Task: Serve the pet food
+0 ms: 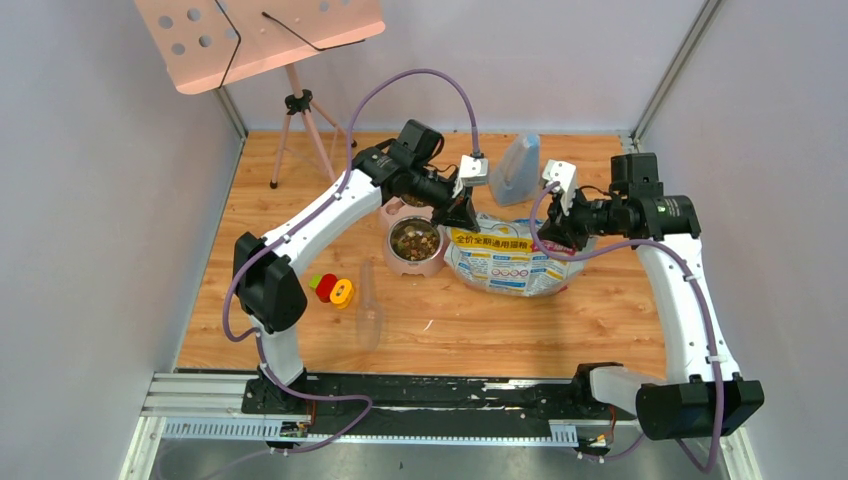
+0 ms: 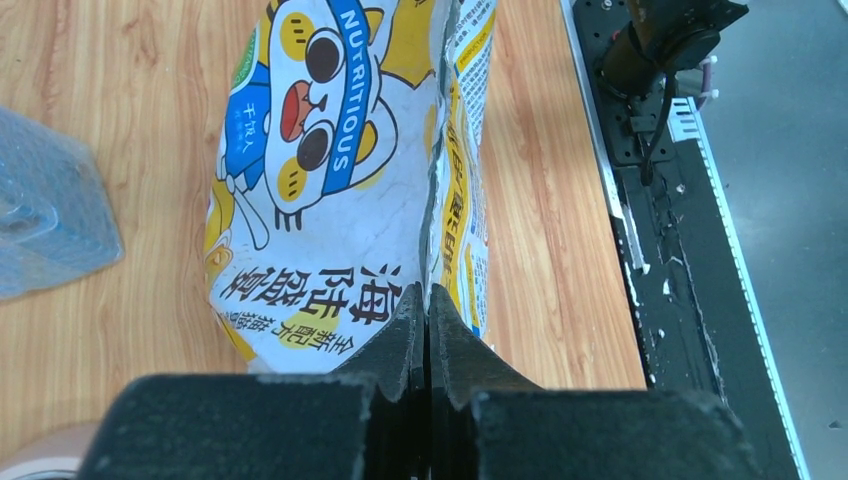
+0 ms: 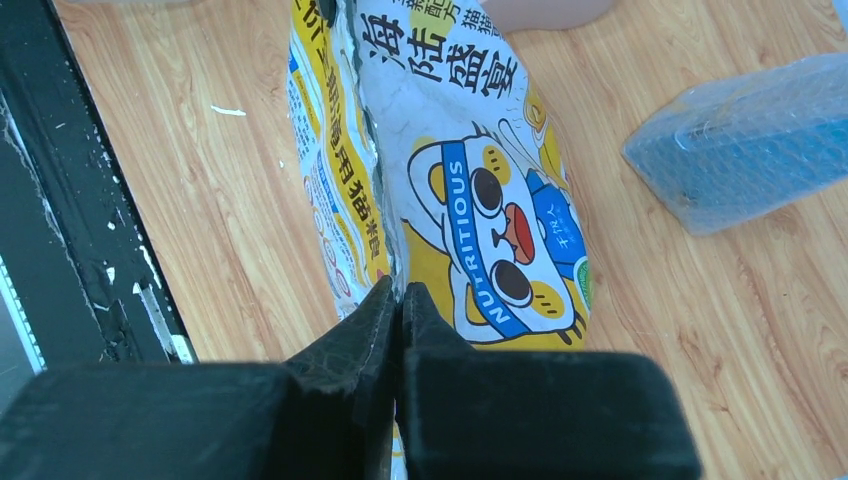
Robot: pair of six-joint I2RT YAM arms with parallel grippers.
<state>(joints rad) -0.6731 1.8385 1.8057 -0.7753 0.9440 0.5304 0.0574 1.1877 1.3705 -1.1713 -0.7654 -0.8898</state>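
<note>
The left pincer [image 2: 428, 296] and right pincer [image 3: 400, 291] each clamp one end of the limp bag [image 1: 505, 262]; the loose pet food [image 1: 415, 240] should pour freely.

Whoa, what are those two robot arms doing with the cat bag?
Both arms are holding the printed food bag, which lies on the wooden table. The left gripper pinches one end and the right gripper pinches the other, both shut tight on it. Right beside the bag, the pink bowl already has pet food in it. A clear scoop and a little toy lie nearby with nothing touching them.
</note>
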